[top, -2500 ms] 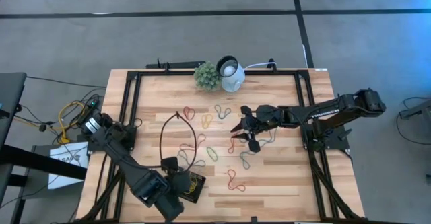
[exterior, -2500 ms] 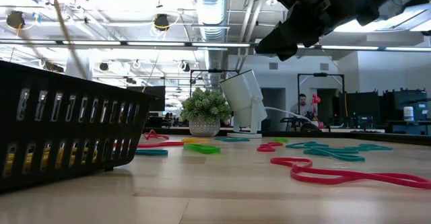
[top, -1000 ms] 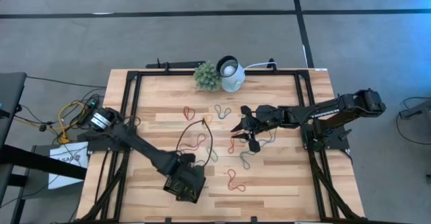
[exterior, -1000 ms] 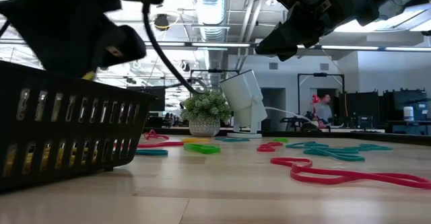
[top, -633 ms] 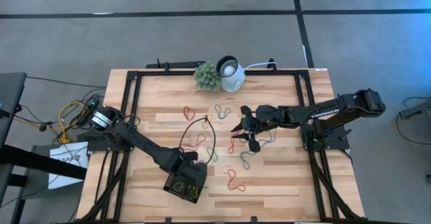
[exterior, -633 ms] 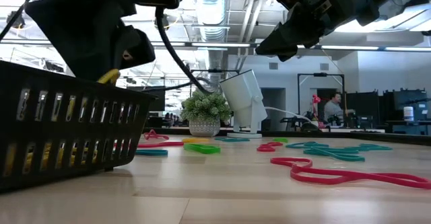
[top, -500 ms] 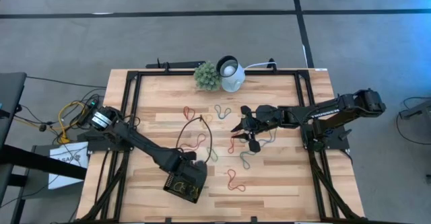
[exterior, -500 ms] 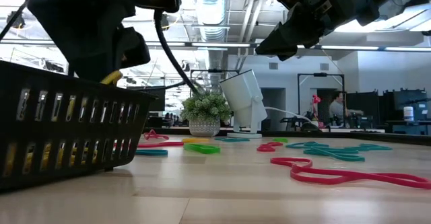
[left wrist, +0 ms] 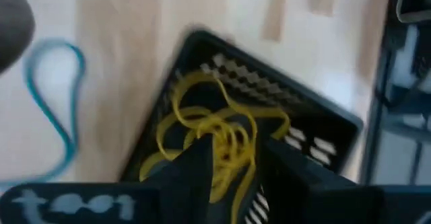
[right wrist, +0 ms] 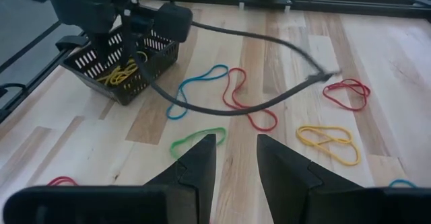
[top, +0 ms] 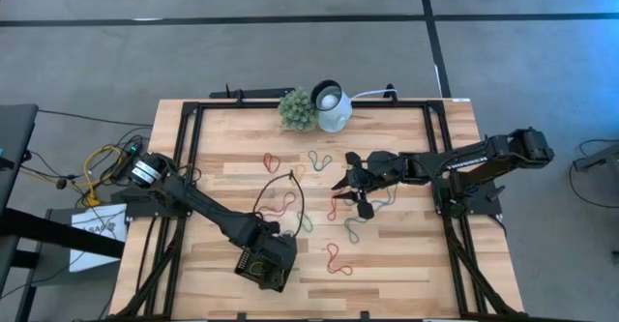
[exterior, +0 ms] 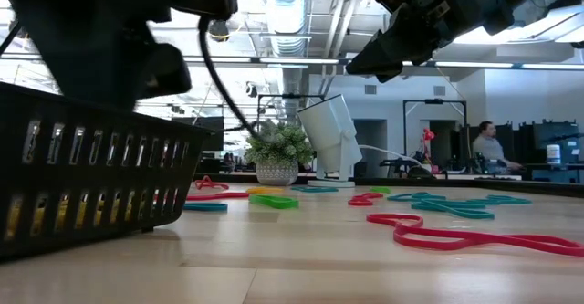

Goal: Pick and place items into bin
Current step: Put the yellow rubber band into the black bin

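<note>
so the left claw (top: 274,257) sits right over the bin (top: 253,266) at the worktop's (top: 406,254) near-left; fingers apart, yellow bands (left wrist: 215,133) directly below; right claw (top: 350,189), also open, hovers mid-worktop, much nearer the loose loops (top: 338,259), so I'd guess it picks next

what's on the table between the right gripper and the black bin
In the right wrist view, between the right gripper and the bin lie green, blue and red rubber bands, with a black cable above.
</note>
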